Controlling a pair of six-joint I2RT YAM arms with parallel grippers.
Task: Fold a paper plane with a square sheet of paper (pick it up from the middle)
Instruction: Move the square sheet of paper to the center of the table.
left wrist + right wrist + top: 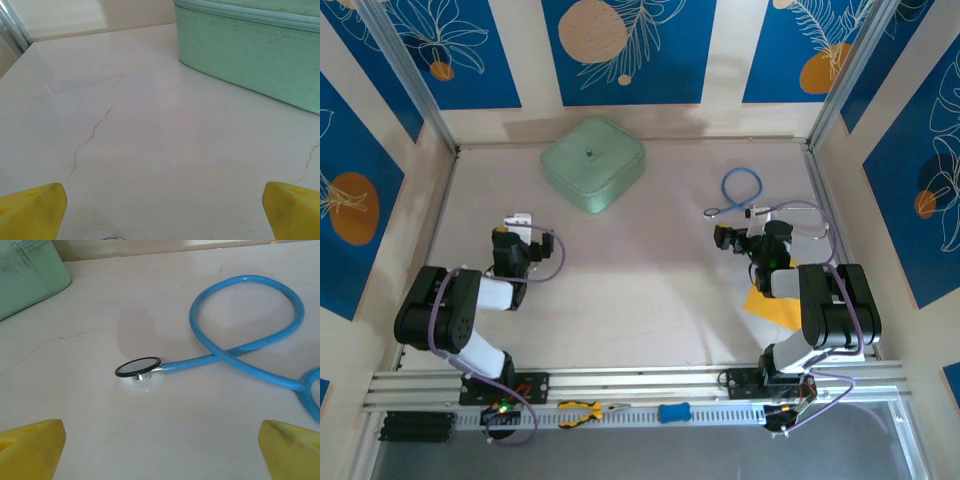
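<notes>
We see 2 sets of fingers spread wide, gripping nothing: left fingers (31,212) near mint-green case (250,55), right fingers (30,448) facing blue stethoscope (240,320). Square sheet of paper (770,306) flat on desk (640,290), partly under right arm (832,305).

We see bright, even light: pale glare on the table's (65,20) near half, a faint shadow behind the stethoscope (137,367), slightly soft yellow fingertips (30,447)
</notes>
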